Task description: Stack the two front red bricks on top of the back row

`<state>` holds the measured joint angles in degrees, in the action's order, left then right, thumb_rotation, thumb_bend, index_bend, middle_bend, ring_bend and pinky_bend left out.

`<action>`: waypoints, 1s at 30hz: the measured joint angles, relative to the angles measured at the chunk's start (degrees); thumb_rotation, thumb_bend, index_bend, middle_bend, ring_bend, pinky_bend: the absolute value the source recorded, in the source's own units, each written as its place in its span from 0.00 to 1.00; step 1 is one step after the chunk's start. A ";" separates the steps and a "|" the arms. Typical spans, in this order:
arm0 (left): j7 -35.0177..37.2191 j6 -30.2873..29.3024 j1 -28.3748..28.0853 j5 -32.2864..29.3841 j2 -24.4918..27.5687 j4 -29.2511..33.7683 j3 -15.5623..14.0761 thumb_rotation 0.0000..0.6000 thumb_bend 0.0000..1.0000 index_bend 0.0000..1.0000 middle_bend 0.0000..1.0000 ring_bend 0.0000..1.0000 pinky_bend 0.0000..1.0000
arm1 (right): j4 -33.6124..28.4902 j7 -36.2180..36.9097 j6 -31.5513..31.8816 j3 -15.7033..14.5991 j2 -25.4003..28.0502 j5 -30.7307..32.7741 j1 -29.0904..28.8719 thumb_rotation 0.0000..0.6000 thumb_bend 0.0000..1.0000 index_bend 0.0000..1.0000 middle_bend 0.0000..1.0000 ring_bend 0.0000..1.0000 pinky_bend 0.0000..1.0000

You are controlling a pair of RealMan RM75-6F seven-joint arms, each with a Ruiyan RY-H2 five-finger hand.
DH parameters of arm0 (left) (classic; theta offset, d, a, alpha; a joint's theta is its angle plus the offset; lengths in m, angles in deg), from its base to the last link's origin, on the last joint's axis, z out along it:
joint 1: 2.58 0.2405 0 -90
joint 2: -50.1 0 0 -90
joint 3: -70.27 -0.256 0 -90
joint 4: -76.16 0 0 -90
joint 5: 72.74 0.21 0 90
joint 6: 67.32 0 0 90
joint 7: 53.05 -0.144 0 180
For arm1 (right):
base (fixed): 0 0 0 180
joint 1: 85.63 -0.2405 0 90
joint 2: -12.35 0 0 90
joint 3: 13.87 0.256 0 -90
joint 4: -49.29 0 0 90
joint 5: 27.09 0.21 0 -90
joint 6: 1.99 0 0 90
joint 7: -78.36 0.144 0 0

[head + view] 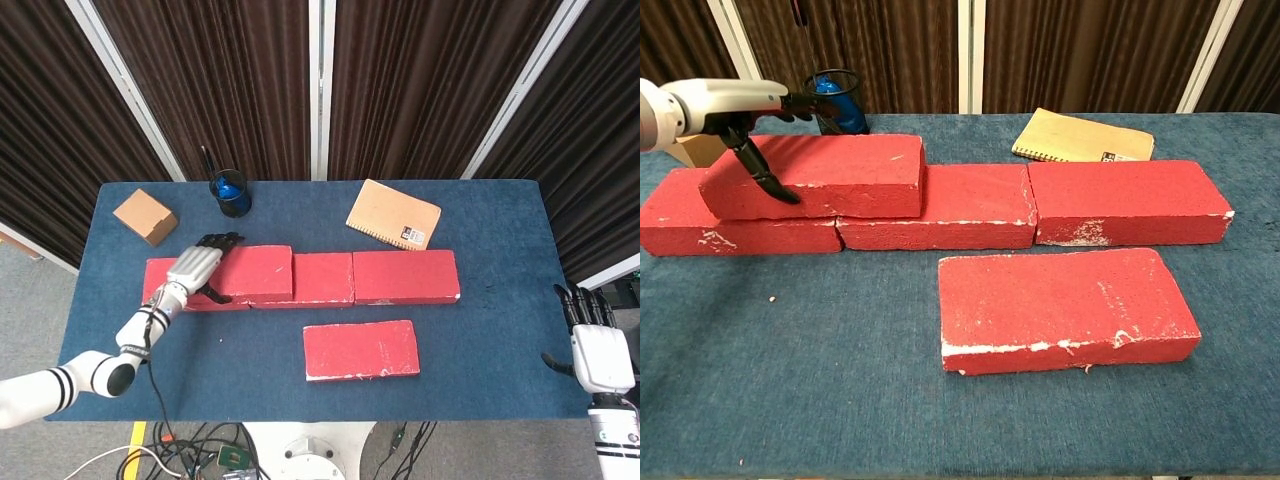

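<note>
Partly Hidden: One Brick Up on the Back Row, One Flat in Front

Up on the back row [940,215], the lifted red brick [825,175] lies with its long axis left to right, parallel to the row, straddling the leftmost brick and part of the middle one. The left hand [193,267] is open at its left end: in the chest view a dark thumb crosses the brick's front face while the other fingers [800,102] reach over the top toward its far edge, so that end of the brick is partly covered. Whether the brick sits fully flat on the row or is tilted slightly I cannot tell.

The second front brick [1065,308] lies flat on the blue tabletop [790,380], well apart from both hands, just in front of the row and below its middle and right bricks, long axis also left to right.

The right hand [598,350] shows only in the head view, at the tabletop's right edge, holding nothing, fingers straight and slightly apart; its wrist is cut off by the frame.

A tan notebook [393,214] lies behind the row, bearing a small white label whose print is too small to read. A blue pen cup [230,192] stands at the back left; its contents are hard to make out. A cardboard box [145,216] sits near the left rear corner, mostly hidden behind the left arm in the chest view.
</note>
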<state>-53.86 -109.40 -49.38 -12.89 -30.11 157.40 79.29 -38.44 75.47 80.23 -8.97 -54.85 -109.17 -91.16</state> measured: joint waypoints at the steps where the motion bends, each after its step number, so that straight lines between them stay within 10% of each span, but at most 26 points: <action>1: 0.19 -0.25 0.17 0.44 0.22 0.36 0.05 1.00 0.00 0.00 0.00 0.00 0.00 | 0.05 0.07 0.22 0.00 -0.03 -0.30 0.01 1.00 0.00 0.00 0.00 0.00 0.00; 16: 0.38 -4.84 3.41 5.63 6.96 11.58 -1.20 1.00 0.00 0.00 0.00 0.00 0.00 | -1.66 -1.24 -1.11 -1.07 0.61 -2.24 -0.82 1.00 0.00 0.00 0.00 0.00 0.00; 30: -3.84 -24.26 18.91 7.13 18.10 19.93 -6.52 1.00 0.00 0.00 0.00 0.00 0.00 | -9.47 -2.49 -9.63 -3.71 4.12 -6.86 -5.79 1.00 0.00 0.00 0.00 0.00 0.00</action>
<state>-57.70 -133.66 -30.47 -5.76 -12.02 177.34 72.77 -47.90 72.97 70.60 -12.68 -50.73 -116.03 -96.95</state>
